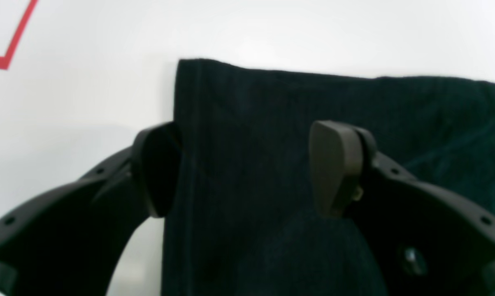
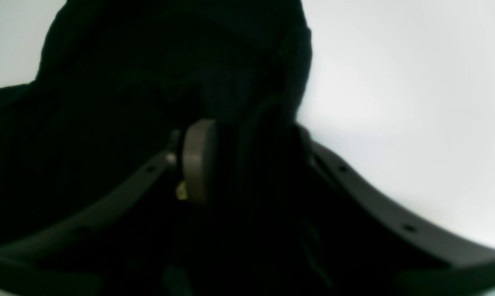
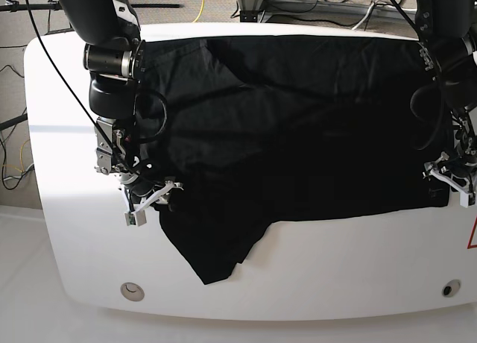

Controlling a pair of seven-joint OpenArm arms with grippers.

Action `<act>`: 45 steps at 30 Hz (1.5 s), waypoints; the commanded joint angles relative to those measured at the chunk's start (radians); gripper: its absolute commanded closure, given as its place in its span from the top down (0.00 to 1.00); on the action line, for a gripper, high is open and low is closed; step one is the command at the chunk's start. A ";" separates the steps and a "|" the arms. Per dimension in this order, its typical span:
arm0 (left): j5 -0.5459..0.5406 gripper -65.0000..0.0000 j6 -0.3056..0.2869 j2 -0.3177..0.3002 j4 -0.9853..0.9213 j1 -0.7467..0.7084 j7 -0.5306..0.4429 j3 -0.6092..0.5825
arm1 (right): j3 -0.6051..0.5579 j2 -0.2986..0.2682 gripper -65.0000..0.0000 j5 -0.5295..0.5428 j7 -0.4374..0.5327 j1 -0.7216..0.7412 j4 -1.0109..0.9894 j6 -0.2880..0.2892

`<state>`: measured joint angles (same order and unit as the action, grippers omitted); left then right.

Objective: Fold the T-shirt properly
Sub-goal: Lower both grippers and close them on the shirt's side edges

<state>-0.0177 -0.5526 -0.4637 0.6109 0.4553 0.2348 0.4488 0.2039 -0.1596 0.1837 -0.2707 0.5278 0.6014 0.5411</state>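
Left gripper [image 1: 247, 168] jaws wide apart, straddling a corner of the T-shirt [image 3: 298, 127]. Right gripper [image 2: 239, 160] opening around a dark fold of it. Shirt lies spread over white table [image 3: 358, 261], one corner trailing toward the front edge

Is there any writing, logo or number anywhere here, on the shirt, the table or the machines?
None can be read.
T-shirt: plain black side showing, no print visible.
Table: only red line markings at its edge, no letters.
Arms: no legible labels.
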 commanded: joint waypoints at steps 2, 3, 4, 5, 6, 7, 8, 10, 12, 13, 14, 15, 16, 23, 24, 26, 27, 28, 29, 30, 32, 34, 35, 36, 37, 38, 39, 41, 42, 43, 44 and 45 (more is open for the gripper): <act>-0.010 0.69 -0.002 -0.010 0.011 0.038 -0.022 -0.005 | 0.001 -0.002 0.45 -0.028 -0.071 0.009 0.002 -0.010; -0.010 0.69 -0.003 -0.009 0.010 0.041 -0.020 -0.005 | 0.002 -0.002 0.46 -0.028 -0.074 0.009 0.003 -0.009; -0.010 0.69 -0.004 -0.008 0.008 0.044 -0.019 -0.004 | 0.002 -0.002 0.46 -0.030 -0.077 0.008 0.004 -0.009; -0.009 0.69 -0.006 -0.007 0.007 0.046 -0.018 -0.003 | 0.003 -0.002 0.47 -0.032 -0.080 0.008 0.005 -0.009; -0.009 0.69 -0.006 -0.006 0.006 0.048 -0.017 -0.001 | 0.003 -0.002 0.47 -0.035 -0.082 0.007 0.007 -0.009; -0.009 0.69 -0.007 -0.005 0.004 0.049 -0.016 0.001 | 0.002 -0.002 0.47 -0.038 -0.085 0.006 0.009 -0.009; -0.009 0.69 -0.006 0.002 0.001 0.051 -0.011 0.008 | 0.003 -0.003 0.48 -0.044 -0.085 0.002 0.012 -0.008; -0.009 0.69 -0.007 0.013 -0.004 0.054 -0.004 0.017 | 0.003 -0.004 0.49 -0.052 -0.086 -0.002 0.017 -0.007; -0.009 0.69 -0.007 0.020 -0.008 0.056 -0.001 0.020 | 0.003 -0.006 0.48 -0.055 -0.088 -0.004 0.022 -0.008; -0.008 0.69 -0.007 0.024 -0.009 0.057 0.001 0.021 | 0.002 -0.006 0.48 -0.057 -0.089 -0.005 0.024 -0.008; -0.008 0.69 -0.007 0.026 -0.011 0.057 0.001 0.022 | 0.002 -0.006 0.48 -0.057 -0.089 -0.006 0.025 -0.008; -0.008 0.69 -0.007 0.028 -0.013 0.058 0.000 0.023 | 0.002 -0.006 0.48 -0.057 -0.089 -0.007 0.025 -0.008; -0.007 0.69 -0.006 0.028 -0.015 0.059 -0.002 0.024 | 0.003 -0.006 0.48 -0.060 -0.088 -0.009 0.027 -0.008; 0.008 0.70 0.008 0.022 -0.033 0.067 -0.019 0.048 | -0.001 -0.006 0.47 -0.064 -0.065 -0.028 0.035 -0.004; 0.009 0.70 0.008 0.021 -0.037 0.068 -0.021 0.049 | -0.002 -0.006 0.47 -0.063 -0.066 -0.029 0.036 -0.004; 0.012 0.70 0.008 0.021 -0.045 0.072 -0.023 0.050 | -0.003 -0.007 0.47 -0.060 -0.065 -0.029 0.037 -0.003; 0.015 0.70 0.008 0.021 -0.049 0.074 -0.025 0.050 | -0.004 -0.007 0.47 -0.058 -0.065 -0.029 0.037 -0.002; 0.024 0.70 0.007 0.022 -0.046 0.076 -0.031 0.050 | -0.001 -0.007 0.48 -0.052 -0.061 -0.027 0.033 0.001; 0.034 0.70 0.006 0.023 -0.044 0.078 -0.038 0.051 | 0.001 -0.007 0.49 -0.046 -0.057 -0.026 0.029 0.005; 0.040 0.70 0.006 0.023 -0.050 0.081 -0.040 0.052 | 0.001 -0.007 0.49 -0.045 -0.057 -0.026 0.029 0.005; 0.050 0.70 0.008 0.023 -0.062 0.088 -0.045 0.052 | 0.002 -0.006 0.49 -0.043 -0.056 -0.026 0.028 0.004; 0.060 0.70 0.011 0.023 -0.076 0.095 -0.051 0.050 | 0.004 -0.006 0.49 -0.041 -0.055 -0.025 0.027 0.004; 0.064 0.70 0.012 0.023 -0.085 0.099 -0.054 0.049 | 0.004 -0.006 0.49 -0.040 -0.055 -0.025 0.027 0.004; 0.065 0.70 0.015 0.024 -0.096 0.104 -0.055 0.048 | 0.004 -0.006 0.49 -0.041 -0.056 -0.026 0.027 0.004; 0.067 0.70 0.019 0.024 -0.107 0.110 -0.056 0.047 | 0.005 -0.007 0.49 -0.042 -0.056 -0.027 0.028 0.004; 0.054 0.70 0.031 0.020 -0.134 0.122 -0.062 0.046 | 0.003 -0.006 0.49 -0.042 -0.051 -0.028 0.032 0.005; 0.041 0.70 0.044 0.015 -0.161 0.134 -0.068 0.045 | 0.002 -0.006 0.50 -0.043 -0.046 -0.029 0.037 0.006; 0.039 0.70 0.051 0.015 -0.181 0.143 -0.069 0.045 | 0.002 -0.006 0.50 -0.043 -0.045 -0.031 0.038 0.006; 0.037 0.70 0.055 0.014 -0.189 0.146 -0.071 0.045 | 0.002 -0.006 0.50 -0.043 -0.044 -0.031 0.039 0.006; 0.034 0.70 0.060 0.013 -0.197 0.149 -0.073 0.044 | 0.002 -0.006 0.50 -0.042 -0.043 -0.031 0.040 0.006; 0.033 0.70 0.062 0.013 -0.201 0.151 -0.073 0.043 | 0.001 -0.006 0.50 -0.042 -0.042 -0.032 0.039 0.006; 0.033 0.70 0.064 0.012 -0.206 0.153 -0.074 0.041 | 0.000 -0.006 0.49 -0.043 -0.042 -0.032 0.039 0.006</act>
<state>0.0288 -0.4904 -0.4282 0.4004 0.5743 0.1879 0.4931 0.2077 -0.1600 0.1795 -0.2565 0.4942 0.6407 0.5591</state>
